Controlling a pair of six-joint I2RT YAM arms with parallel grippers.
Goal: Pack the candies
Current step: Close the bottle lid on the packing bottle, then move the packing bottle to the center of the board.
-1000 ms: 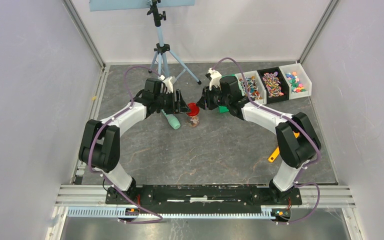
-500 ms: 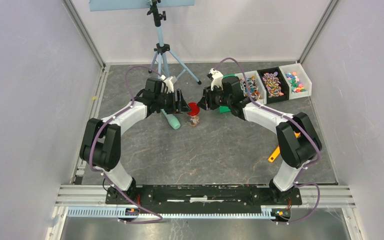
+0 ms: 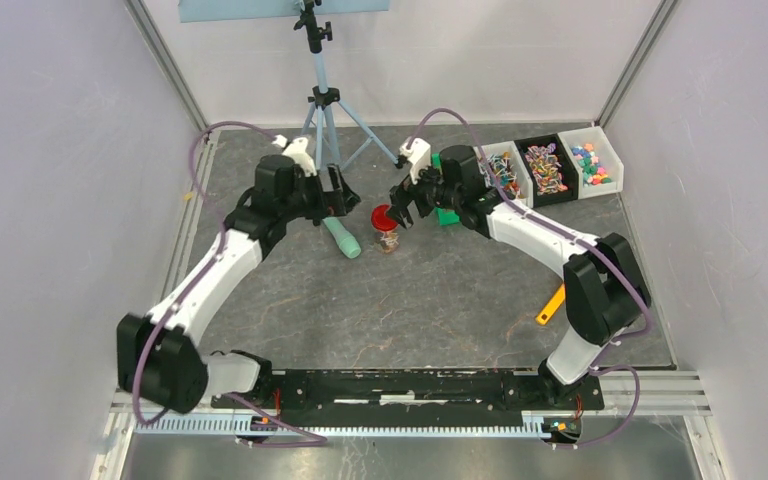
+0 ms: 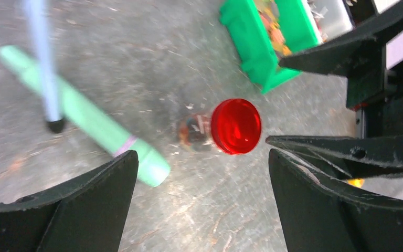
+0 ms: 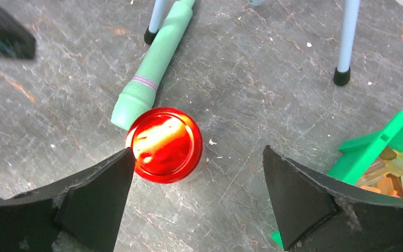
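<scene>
The grey worktop point(image 3: 430, 300) bears everything. Two arms reach from 6 o'clock toward the middle of its far half: the left arm point(image 3: 210, 275) from 7 o'clock, the right arm point(image 3: 540, 230) from 5 o'clock. A tripod point(image 3: 325, 100) stands at 12 o'clock by the back wall.

At 1 o'clock is a row of three bins point(image 3: 568, 185), with a green bin point(image 3: 447, 217) at its near left end, partly under the right arm. A mint tube point(image 3: 342, 238) lies tilted at 11 o'clock of centre, and an orange scoop point(image 3: 550, 305) lies at 4 o'clock.

A small jar point(image 3: 388, 240) stands just beside the tube, at its 3 o'clock, with a red lid point(image 3: 385, 217) on top.

The left claw point(image 3: 340, 203) hangs at the jar's 10 o'clock, its jaws spread wide and gripping nothing. The right claw point(image 3: 398, 212) hangs close at the jar's 2 o'clock, also spread wide and empty.

The candies point(image 3: 545, 165) are tiny wrapped sweets. They fill the bins in mixed red, pink and blue, golden-brown ones lie in the green bin, and a few show through the jar's clear wall under the lid.
</scene>
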